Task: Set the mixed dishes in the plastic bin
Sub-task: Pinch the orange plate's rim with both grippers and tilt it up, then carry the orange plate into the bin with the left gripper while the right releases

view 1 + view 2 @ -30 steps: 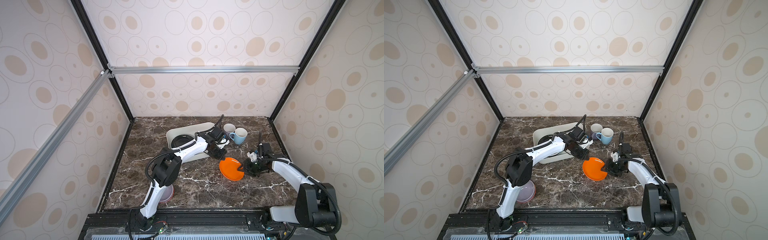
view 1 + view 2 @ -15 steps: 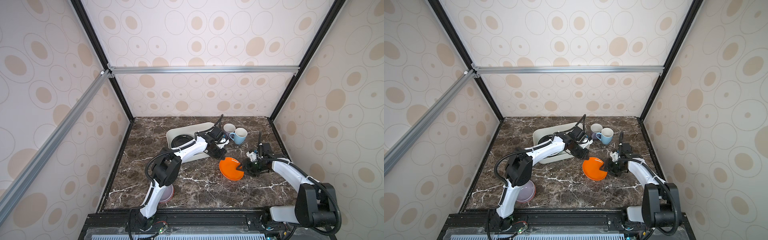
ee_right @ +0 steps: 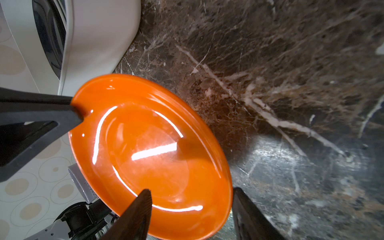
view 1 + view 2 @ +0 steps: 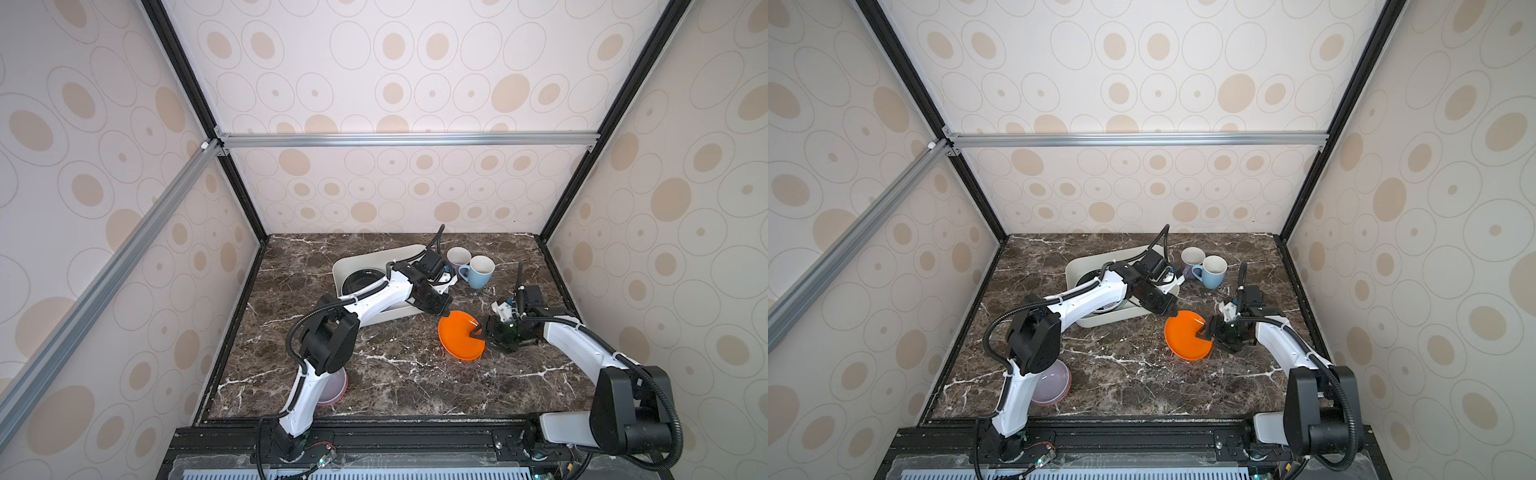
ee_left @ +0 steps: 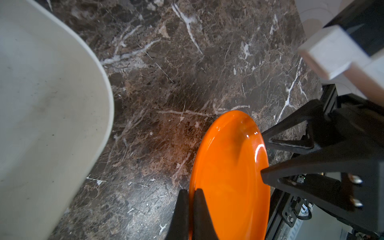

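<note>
A: How far along are we?

B: One glossy black round plate (image 4: 363,277) lies in the off-white rectangular plastic bin (image 4: 376,252); my left arm hides the rest. The glossy orange round plate (image 4: 459,338) is outside, at the bin's four o'clock.

A: Grippers?

B: My left gripper (image 5: 191,190) is pinched tight on its rim. My right gripper (image 3: 191,190) stands wide astride the far rim, gripping nothing (a handover, I judge). The pale-blue mug (image 4: 1212,272) and lavender mug (image 4: 1192,257) at three o'clock and the lavender bowl (image 4: 1054,384) at seven all wait outside.
</note>
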`<state>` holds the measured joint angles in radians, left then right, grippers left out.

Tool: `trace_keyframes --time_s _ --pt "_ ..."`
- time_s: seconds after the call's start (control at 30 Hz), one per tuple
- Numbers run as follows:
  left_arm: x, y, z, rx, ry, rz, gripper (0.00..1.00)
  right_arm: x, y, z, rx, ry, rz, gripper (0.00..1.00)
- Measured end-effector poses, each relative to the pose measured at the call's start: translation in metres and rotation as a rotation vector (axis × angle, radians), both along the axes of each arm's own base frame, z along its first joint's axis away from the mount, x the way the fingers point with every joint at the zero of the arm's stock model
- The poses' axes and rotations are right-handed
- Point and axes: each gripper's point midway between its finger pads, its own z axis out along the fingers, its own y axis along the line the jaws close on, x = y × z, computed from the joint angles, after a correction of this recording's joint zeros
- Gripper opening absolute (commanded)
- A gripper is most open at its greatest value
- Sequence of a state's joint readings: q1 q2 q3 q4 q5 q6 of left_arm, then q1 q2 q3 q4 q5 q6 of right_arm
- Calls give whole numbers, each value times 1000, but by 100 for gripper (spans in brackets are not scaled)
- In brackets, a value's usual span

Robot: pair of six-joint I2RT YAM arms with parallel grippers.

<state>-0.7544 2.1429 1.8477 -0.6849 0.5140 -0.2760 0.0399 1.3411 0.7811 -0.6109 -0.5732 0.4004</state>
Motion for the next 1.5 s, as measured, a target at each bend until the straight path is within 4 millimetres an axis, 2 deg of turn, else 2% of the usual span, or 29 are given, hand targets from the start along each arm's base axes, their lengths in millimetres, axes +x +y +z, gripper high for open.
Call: trace_keyframes --time_s 0.17,0.47,0.63,0.67,0.7,0.8,0.83,1.03,1.13,1.3,1.5 --pt "6 5 8 -11 -12 14 0 3 0 1 4 -11 -2 64" --pt "14 13 7 0 -16 37 0 2 1 2 9 -11 -2 68" --pt "27 28 10 16 -30 77 0 4 5 19 36 -52 9 77" --pt "31 33 13 20 -38 92 0 6 6 23 43 -65 12 85" --pt "36 39 15 24 -45 108 0 8 7 27 51 -72 13 90" --pt "53 62 30 30 -77 165 0 12 12 38 83 -99 25 94" --pt "59 71 36 30 -91 188 0 13 14 42 95 -103 26 100" --pt "96 132 77 17 -179 334 0 23 27 67 133 -150 54 100" --pt "109 162 87 22 -206 398 0 27 38 80 142 -179 85 100" --pt "121 214 80 56 -206 499 0 35 62 90 142 -192 157 100" --pt "127 263 54 95 -163 591 0 48 97 98 137 -196 247 100"
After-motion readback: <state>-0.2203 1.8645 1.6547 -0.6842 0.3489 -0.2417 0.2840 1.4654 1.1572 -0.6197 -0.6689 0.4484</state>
